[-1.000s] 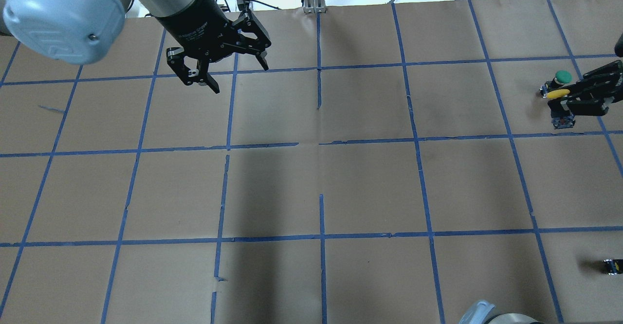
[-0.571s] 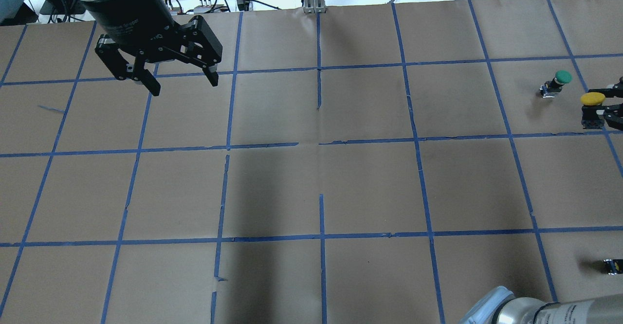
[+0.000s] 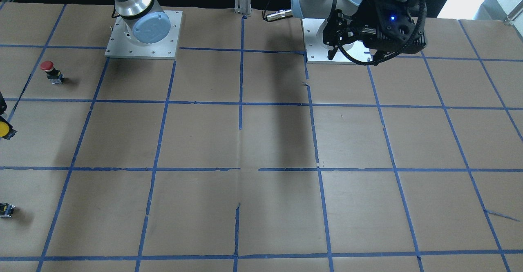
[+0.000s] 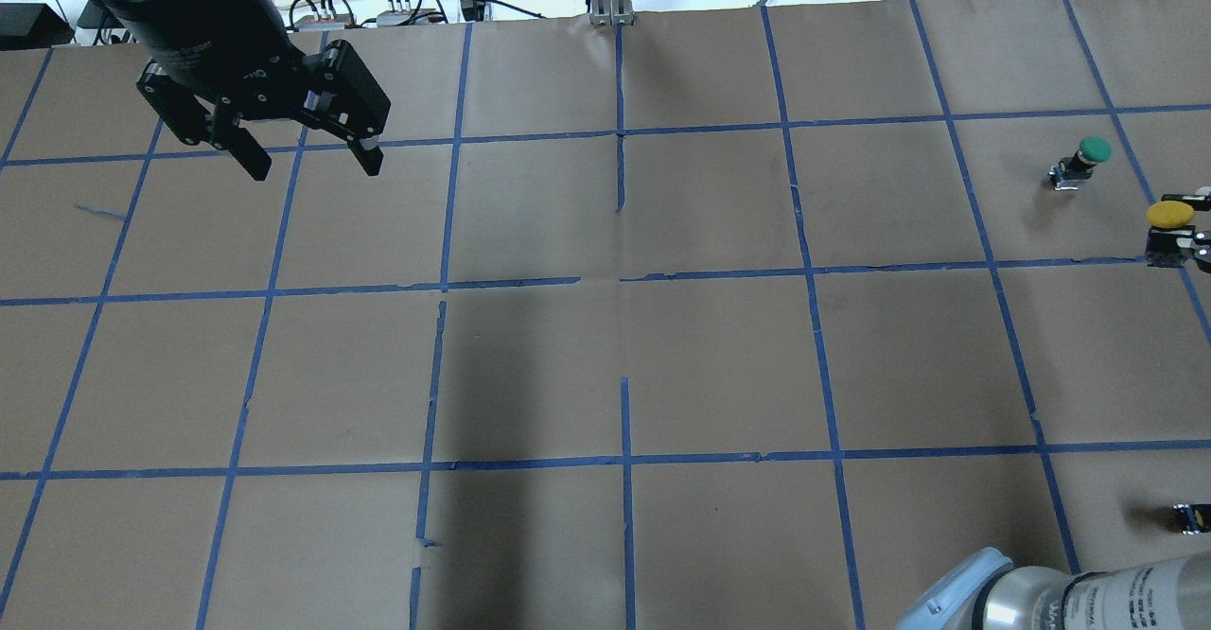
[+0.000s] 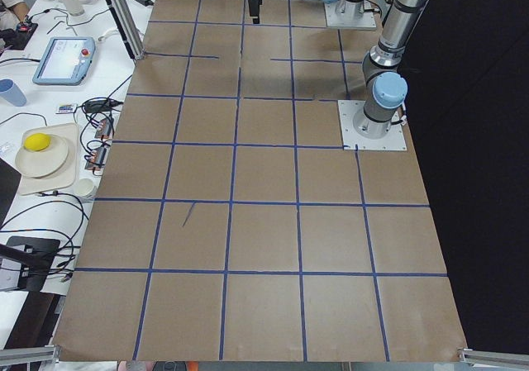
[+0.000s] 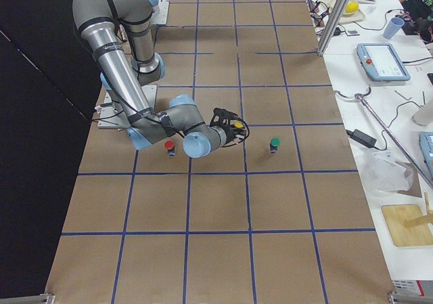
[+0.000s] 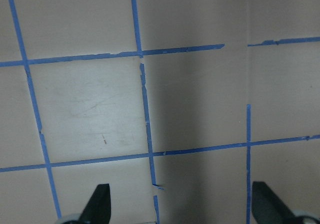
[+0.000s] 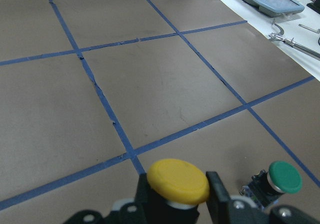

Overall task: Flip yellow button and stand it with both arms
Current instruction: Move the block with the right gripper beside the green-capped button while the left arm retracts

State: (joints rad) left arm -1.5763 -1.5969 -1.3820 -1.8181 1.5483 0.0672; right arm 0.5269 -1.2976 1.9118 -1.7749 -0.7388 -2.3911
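The yellow button (image 8: 178, 180) stands cap up between the fingers of my right gripper (image 8: 180, 201), which is shut on its black body. It also shows at the right edge of the overhead view (image 4: 1171, 215), at the left edge of the front view (image 3: 3, 129) and in the right side view (image 6: 237, 123). It is held well clear of the table. Only the tips of the right gripper (image 4: 1198, 226) show overhead. My left gripper (image 4: 312, 168) hangs open and empty over the far left of the table, its fingertips (image 7: 97, 204) wide apart.
A green-capped button (image 4: 1088, 157) stands just beyond the yellow one (image 8: 282, 179). A red-capped button (image 3: 48, 68) stands nearer the robot's base. Its dark body shows at the near right edge of the overhead view. Blue tape grids the brown paper.
The right gripper has carried the yellow button rightward towards the table's edge, and its cap has turned from sideways to up. The left gripper has pulled back to the left, still open.
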